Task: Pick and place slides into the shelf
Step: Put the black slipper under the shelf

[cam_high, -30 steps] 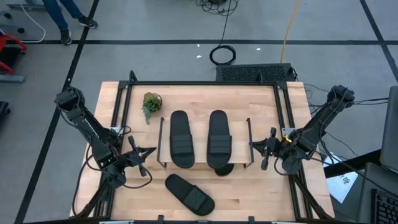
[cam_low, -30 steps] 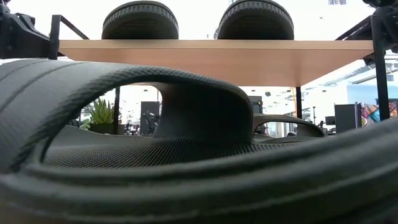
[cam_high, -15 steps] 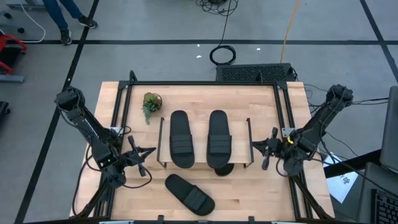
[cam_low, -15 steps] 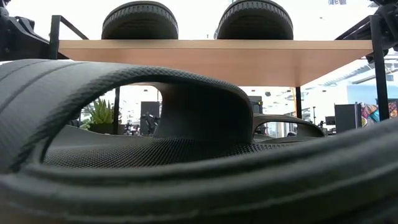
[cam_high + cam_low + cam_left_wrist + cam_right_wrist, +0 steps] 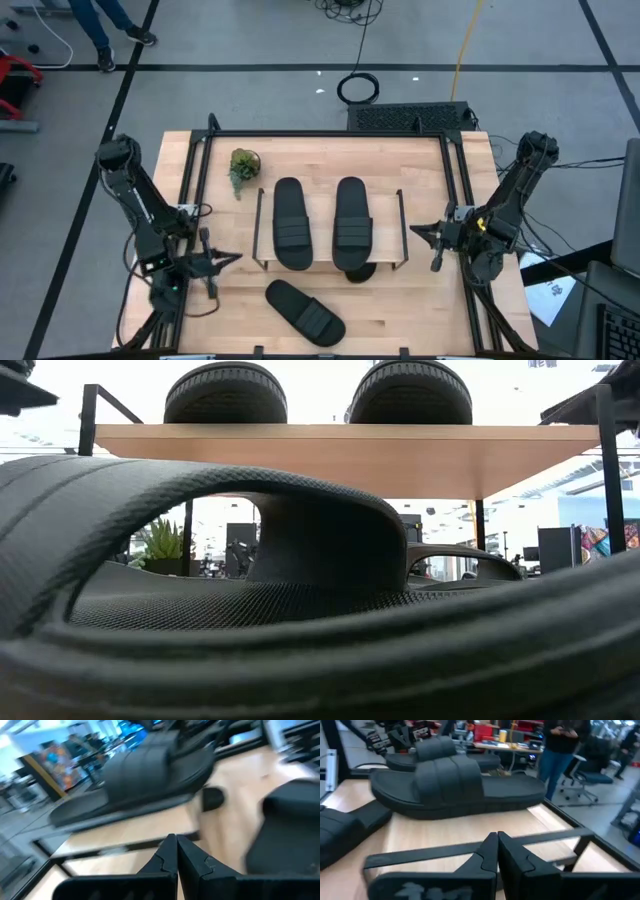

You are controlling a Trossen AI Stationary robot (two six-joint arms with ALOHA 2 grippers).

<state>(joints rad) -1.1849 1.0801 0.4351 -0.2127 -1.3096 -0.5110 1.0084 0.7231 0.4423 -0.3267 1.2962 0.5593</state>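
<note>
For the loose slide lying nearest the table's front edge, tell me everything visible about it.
The all-black slide sandal lies flat on the light wooden tabletop, sole down, in front of the low wood-topped shelf and angled diagonally to it. It has an oval sole and a wide ribbed strap; the low view, right against it, shows a finely dotted footbed under the arched strap. The material looks like matte foam or rubber. Nothing grips it, and both arms stand off to the sides.

Left claw (image 5: pixel 212 265) and right claw (image 5: pixel 428 236) closed, empty.

Two black slides (image 5: pixel 290 223) (image 5: pixel 352 216) lie parallel on the shelf (image 5: pixel 385 262) top. A third (image 5: pixel 360 271) sits beneath it. A fourth (image 5: pixel 305 312) lies angled on the table in front.
</note>
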